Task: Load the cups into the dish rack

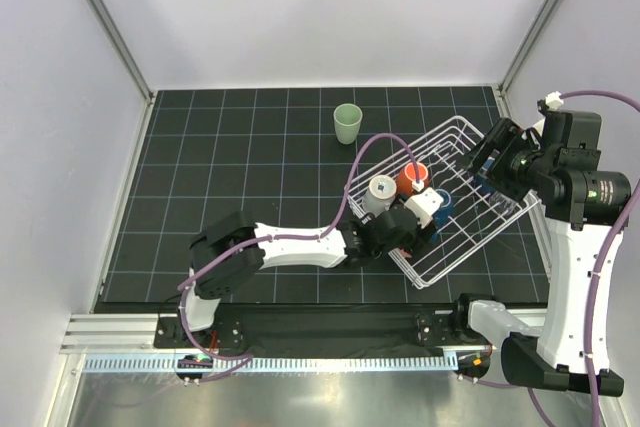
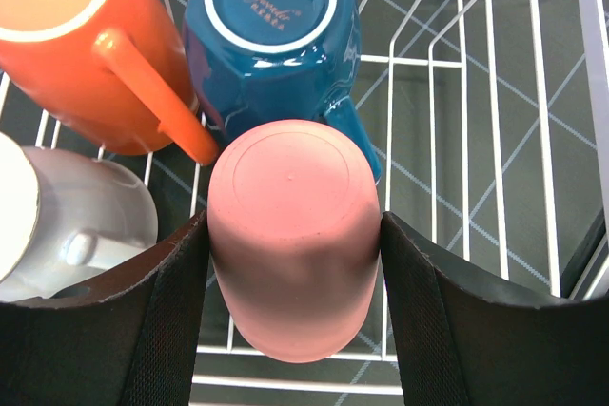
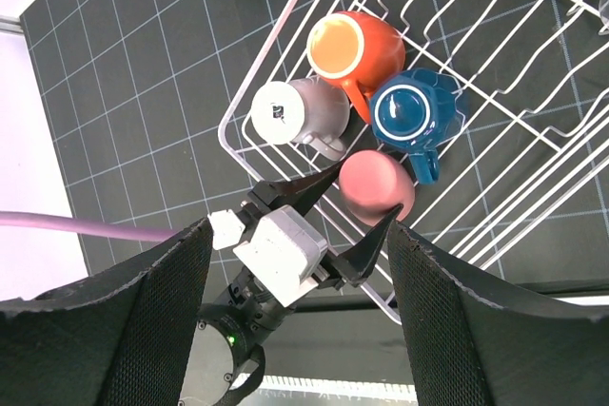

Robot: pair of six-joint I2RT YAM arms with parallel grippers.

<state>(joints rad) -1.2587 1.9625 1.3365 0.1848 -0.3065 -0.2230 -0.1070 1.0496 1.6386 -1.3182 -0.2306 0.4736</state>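
At the 8 o'clock end of the dish rack (image 1: 462, 147), left claw (image 2: 293, 225) clamps the pink cup (image 2: 290, 263) mouth-down, probably to drain; right claw (image 1: 487, 169) gapes empty at 3 o'clock; green tumbler (image 1: 347, 124) sits outside at 11 o'clock.

Blue mug (image 2: 271, 45), standing upside down: the base carried a line of pale cursive script with a smaller line beneath it, set inside the white foot ring. The lettering was too fine to read with confidence. Fragments of further white characters stood at the upper edge of the same base, cut off by the frame.

White mug (image 3: 297, 117): the base bore a small dark printed mark at centre, which was illegible.

No other text, number or sign could be read.
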